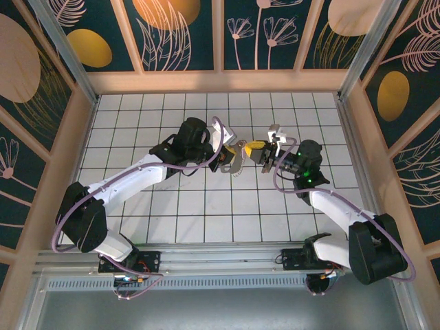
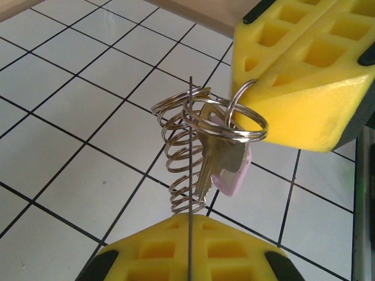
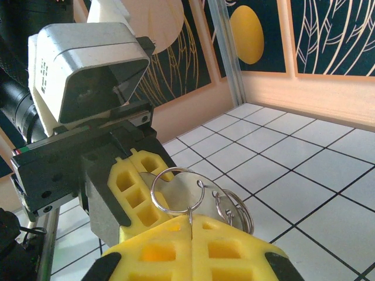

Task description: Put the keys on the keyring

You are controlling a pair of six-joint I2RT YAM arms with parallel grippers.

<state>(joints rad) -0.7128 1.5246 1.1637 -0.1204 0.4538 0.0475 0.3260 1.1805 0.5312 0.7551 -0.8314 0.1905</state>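
Both tools are pinched fully closed on the keyring (image 2: 225, 120). The left tool (image 2: 190, 222) grips the flat grey plate that the coiled loops run through and the right tool (image 3: 191, 225) grips a loop at the top. My guess is they're holding it taut and steady off the desk (image 2: 70, 117). The key (image 2: 231, 172), the one with the lilac head, dangles between the two tools, just under the right one. It looks threaded, but I can't tell if it's fully on.
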